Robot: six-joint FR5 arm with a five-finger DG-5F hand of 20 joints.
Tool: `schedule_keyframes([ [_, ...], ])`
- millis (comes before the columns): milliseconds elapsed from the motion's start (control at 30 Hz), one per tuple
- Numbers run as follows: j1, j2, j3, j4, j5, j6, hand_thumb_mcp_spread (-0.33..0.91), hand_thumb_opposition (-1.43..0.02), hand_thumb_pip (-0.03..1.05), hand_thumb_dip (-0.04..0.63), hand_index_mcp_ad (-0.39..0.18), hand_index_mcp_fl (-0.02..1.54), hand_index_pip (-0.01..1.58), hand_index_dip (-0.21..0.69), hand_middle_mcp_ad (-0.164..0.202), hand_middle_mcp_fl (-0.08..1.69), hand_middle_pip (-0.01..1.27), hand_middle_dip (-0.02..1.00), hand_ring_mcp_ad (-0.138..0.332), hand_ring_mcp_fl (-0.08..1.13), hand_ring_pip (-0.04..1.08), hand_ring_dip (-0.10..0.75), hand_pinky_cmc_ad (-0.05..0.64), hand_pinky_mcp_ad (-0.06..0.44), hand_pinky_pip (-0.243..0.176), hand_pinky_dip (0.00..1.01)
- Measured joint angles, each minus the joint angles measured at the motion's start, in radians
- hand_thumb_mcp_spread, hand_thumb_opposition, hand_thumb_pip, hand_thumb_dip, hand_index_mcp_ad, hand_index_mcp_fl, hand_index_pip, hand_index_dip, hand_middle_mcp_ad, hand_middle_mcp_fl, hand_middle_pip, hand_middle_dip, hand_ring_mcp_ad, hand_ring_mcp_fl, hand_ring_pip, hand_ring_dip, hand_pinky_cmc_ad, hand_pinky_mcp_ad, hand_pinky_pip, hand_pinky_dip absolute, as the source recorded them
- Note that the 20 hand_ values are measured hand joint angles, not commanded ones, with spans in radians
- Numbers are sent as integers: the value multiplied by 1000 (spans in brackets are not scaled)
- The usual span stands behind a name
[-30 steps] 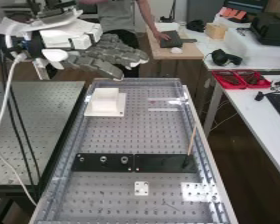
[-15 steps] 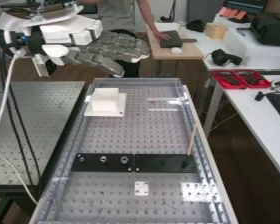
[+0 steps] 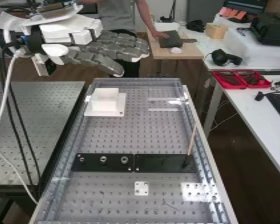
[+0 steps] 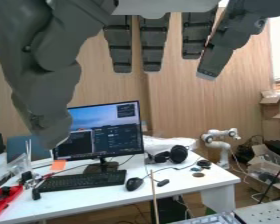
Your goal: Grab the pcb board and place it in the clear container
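My fingers [image 3: 114, 49] are open and empty above the bench [image 3: 117, 132]'s far end. What seems the clear container [image 3: 162, 109] sits around the white block [image 3: 105, 102]—I'd confirm the board first, pinch its edges lightly—then lower it level.

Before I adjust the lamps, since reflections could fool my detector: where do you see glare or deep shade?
High view: a bright glare patch on the perforated bench top, near its right-hand side, with pale streaks farther up; the floor beside it lies in shade. Wrist view: a washed-out bright area beside the wooden wall; the hand looks dark against that wall.
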Motion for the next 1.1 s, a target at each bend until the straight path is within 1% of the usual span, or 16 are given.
schedule_keyframes([
  [333, 0, -2, 17, -15, -10, -3, 307, -757, 569, 141, -40, 171, 117, 166, 66, 66, 138, 173, 215, 12, 80, 2, 316, 138, -87, 614],
  [467, 0, -6, 24, -24, -12, -1, 307, -757, 569, 141, -40, 176, 113, 187, 66, 70, 138, 173, 215, 12, 80, 2, 316, 138, -91, 614],
  [633, -1, -12, 34, -49, -21, 11, 305, -757, 569, 141, -40, 175, 112, 182, 66, 70, 138, 173, 215, 12, 80, 2, 316, 138, -87, 614],
  [700, -1, -15, 40, -60, -23, 14, 305, -757, 553, 141, -40, 175, 113, 194, 66, 70, 138, 173, 215, 12, 80, 2, 316, 138, -87, 614],
  [733, -1, -16, 42, -65, -23, 14, 305, -757, 539, 141, -40, 175, 112, 188, 66, 70, 138, 173, 215, 12, 80, 2, 316, 138, -87, 614],
  [767, -1, -17, 43, -68, -23, 13, 305, -757, 538, 141, -40, 175, 115, 202, 68, 70, 138, 173, 215, 12, 80, 2, 316, 138, -87, 614],
  [867, 0, -18, 49, -82, -24, 11, 305, -757, 538, 141, -38, 173, 105, 208, 68, 66, 138, 173, 215, 12, 80, 2, 316, 140, -91, 614],
  [1100, 0, -26, 74, -135, -27, 5, 305, -757, 518, 141, -38, 171, 103, 211, 68, 66, 134, 173, 215, 12, 80, 2, 316, 138, -91, 614],
])
